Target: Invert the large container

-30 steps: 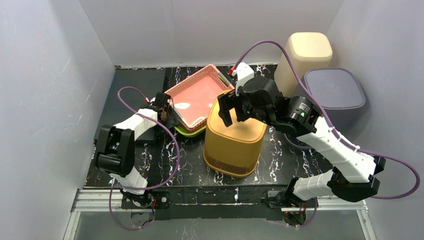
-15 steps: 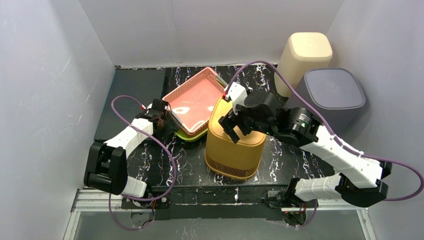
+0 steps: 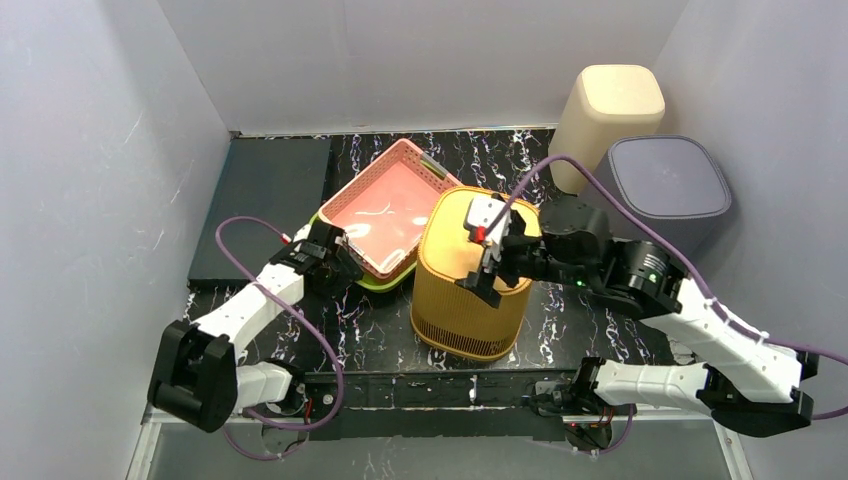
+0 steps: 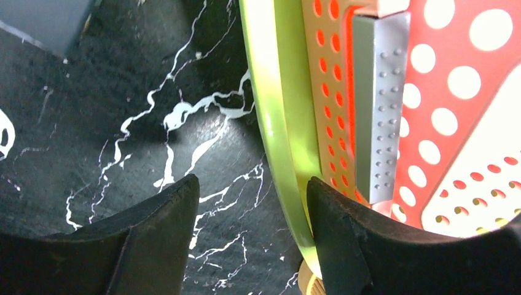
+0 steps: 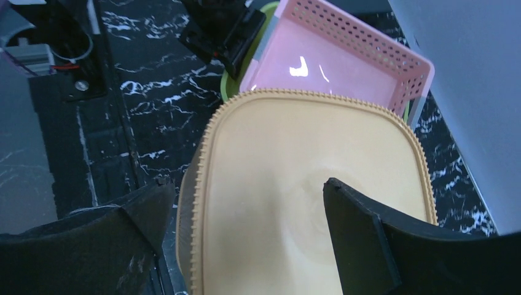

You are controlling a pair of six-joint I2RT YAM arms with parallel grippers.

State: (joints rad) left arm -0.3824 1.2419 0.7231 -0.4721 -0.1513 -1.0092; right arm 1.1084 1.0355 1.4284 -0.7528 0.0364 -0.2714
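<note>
The large container (image 3: 470, 300) is a ribbed ochre tub standing mid-table with its closed flat base facing up and its wider rim on the table. My right gripper (image 3: 488, 268) hovers just above that flat face (image 5: 295, 160), open; in the right wrist view the gripper (image 5: 247, 184) has one finger past the tub's edge and the other over its middle. My left gripper (image 3: 335, 262) is low at the table to the tub's left, partly open. In the left wrist view the gripper (image 4: 252, 183) has a green tray's rim (image 4: 279, 123) against its right finger.
A pink perforated basket (image 3: 385, 205) lies tilted in the green tray (image 3: 375, 280), touching the tub's far-left side. A cream bin (image 3: 610, 110) and a grey-purple bin (image 3: 668, 185) stand at the back right. A dark slab (image 3: 265, 195) lies back left.
My right gripper has swung from the tub's far side to over its top, toward the near edge. The left gripper has drawn back slightly, and the pink basket has shifted left.
</note>
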